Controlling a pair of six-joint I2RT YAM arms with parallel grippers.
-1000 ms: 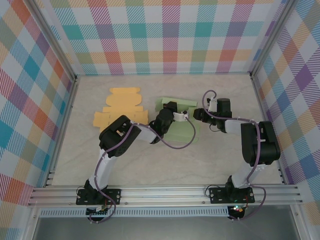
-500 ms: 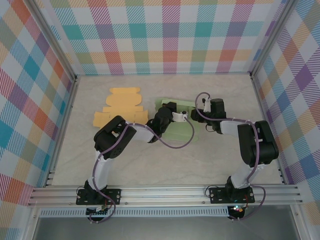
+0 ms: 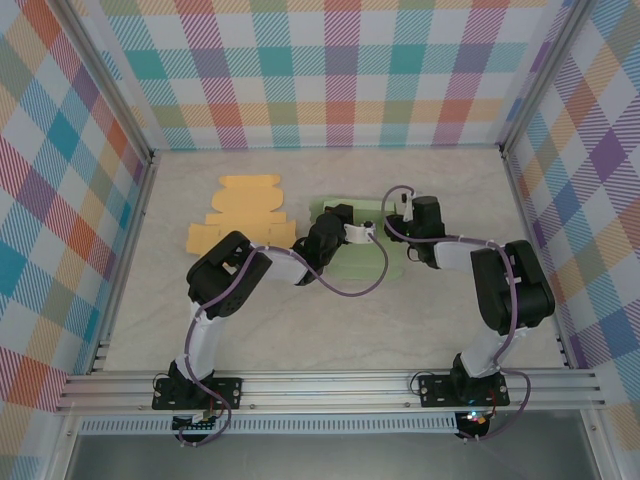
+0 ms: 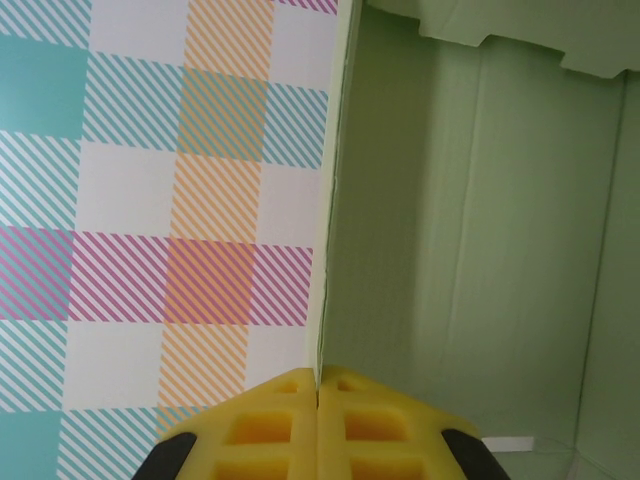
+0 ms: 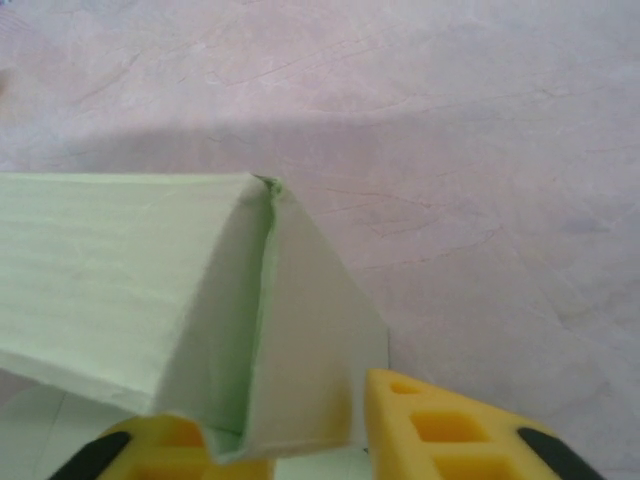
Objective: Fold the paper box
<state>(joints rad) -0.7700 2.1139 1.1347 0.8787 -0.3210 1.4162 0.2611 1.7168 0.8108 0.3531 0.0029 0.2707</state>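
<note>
1. Where the overhead camera looks down, the pale green paper box [image 3: 362,262] lies partly folded on the pale marbled tabletop [image 3: 300,330]. A flat orange cardboard cut-out [image 3: 240,212] lies just left of the box and apart from it. The left gripper [image 3: 342,212] sits over the box's far left part. The right gripper [image 3: 392,228] meets the box at its right edge (both arms reach in from the box's near side).
2. From the left wrist camera, the left gripper [image 4: 318,385] has its yellow fingers [image 4: 260,430] pressed together on the thin edge of an upright panel of the box [image 4: 480,250], with nothing but the sheet between them. The panel's inner face rises to the right of that edge. A plaid wall [image 4: 150,200] stands beyond the box to the left.
3. From the right wrist camera, the right gripper [image 5: 295,440] stands narrowly parted. A folded corner flap of the box [image 5: 120,260] fills the space between its yellow fingers [image 5: 440,430], and each finger touches one side of the flap. The flap forms a creased ridge running away from the jaws, and the tabletop [image 5: 450,120] lies beyond the box.
</note>
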